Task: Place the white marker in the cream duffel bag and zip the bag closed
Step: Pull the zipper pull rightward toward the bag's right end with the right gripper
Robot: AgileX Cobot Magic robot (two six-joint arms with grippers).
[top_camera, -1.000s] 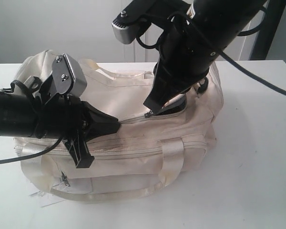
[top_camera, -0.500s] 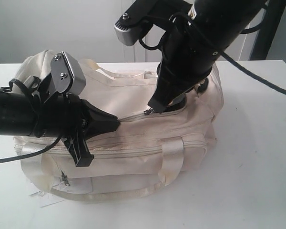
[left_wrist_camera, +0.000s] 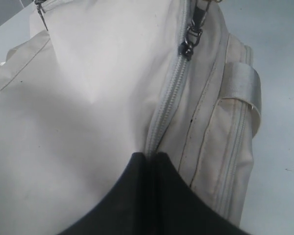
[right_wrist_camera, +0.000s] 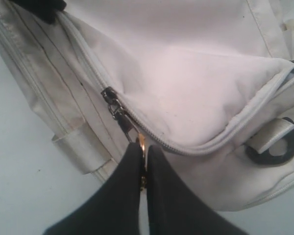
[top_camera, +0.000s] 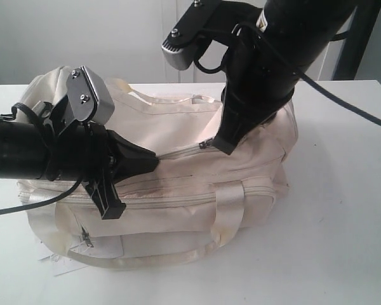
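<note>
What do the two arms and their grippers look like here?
The left arm and right arm are matte black tubes. The left gripper and right gripper taper to black wedge-shaped fingers. A silver-grey screwed camera block sits on each wrist; black cables trail off.

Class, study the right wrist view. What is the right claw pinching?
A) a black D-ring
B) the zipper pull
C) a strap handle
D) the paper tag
B: the right claw is shut on the zipper pull of the bag, its tips meeting just behind the slider.
</note>
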